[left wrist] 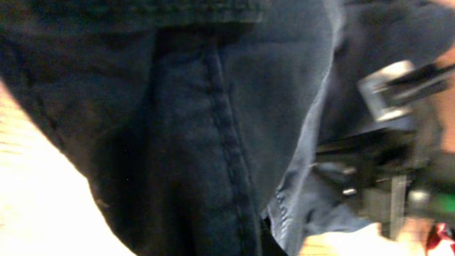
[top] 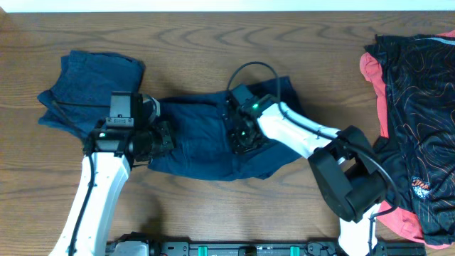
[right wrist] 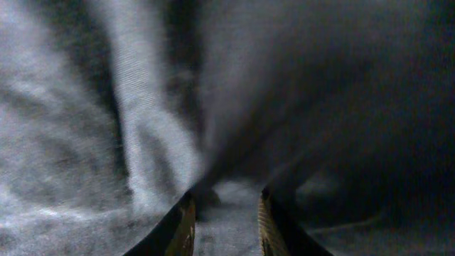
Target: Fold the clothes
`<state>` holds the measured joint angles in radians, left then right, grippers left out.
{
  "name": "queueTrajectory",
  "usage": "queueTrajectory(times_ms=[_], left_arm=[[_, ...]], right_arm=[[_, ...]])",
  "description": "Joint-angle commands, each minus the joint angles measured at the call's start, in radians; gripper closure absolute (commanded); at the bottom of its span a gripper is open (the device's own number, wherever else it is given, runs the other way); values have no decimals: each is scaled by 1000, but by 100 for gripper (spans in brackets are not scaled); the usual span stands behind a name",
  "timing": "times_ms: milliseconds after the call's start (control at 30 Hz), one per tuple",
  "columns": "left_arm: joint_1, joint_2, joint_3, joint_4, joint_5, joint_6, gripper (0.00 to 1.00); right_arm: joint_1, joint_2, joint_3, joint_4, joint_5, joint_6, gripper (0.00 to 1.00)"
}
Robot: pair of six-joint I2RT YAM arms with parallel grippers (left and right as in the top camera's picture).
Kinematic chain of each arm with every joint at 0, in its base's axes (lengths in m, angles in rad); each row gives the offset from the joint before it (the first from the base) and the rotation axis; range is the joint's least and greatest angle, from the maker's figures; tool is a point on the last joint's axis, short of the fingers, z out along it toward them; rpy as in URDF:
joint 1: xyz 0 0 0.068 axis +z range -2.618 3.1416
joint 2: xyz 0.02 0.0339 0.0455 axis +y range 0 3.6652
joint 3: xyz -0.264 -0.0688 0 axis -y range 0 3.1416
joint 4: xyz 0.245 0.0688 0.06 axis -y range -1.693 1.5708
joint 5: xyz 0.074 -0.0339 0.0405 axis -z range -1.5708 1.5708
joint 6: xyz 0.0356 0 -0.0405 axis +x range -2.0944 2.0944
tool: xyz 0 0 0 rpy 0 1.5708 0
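A dark navy garment (top: 206, 142) lies spread at the table's middle. My left gripper (top: 161, 138) is at its left edge. In the left wrist view the navy cloth (left wrist: 213, 128) with a stitched seam fills the frame and hides the fingers, so it looks gripped. My right gripper (top: 242, 136) presses down on the garment's middle. In the right wrist view its two fingers (right wrist: 226, 220) are part open with the cloth (right wrist: 142, 107) beyond their tips. A second navy garment (top: 89, 89) lies folded at the far left.
A black garment with a red lining and pale grey line pattern (top: 419, 121) lies heaped at the table's right edge. The right arm (left wrist: 398, 142) shows at the right of the left wrist view. Bare wooden table (top: 213, 43) lies behind the garments.
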<state>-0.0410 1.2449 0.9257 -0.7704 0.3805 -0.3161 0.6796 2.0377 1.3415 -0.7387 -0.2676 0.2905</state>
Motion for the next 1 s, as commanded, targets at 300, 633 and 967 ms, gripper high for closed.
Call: queueTrajectory(times_ms=[300, 633, 967], left_arm=[[5, -38, 56, -14, -31, 10, 94], [5, -38, 146, -13, -90, 31, 94], [5, -37, 145, 62, -101, -55, 94]], right_arm=[[144, 45, -14, 252, -63, 145, 67], [106, -49, 39, 227, 72, 101, 59], [-96, -133, 34, 31, 117, 7, 57]])
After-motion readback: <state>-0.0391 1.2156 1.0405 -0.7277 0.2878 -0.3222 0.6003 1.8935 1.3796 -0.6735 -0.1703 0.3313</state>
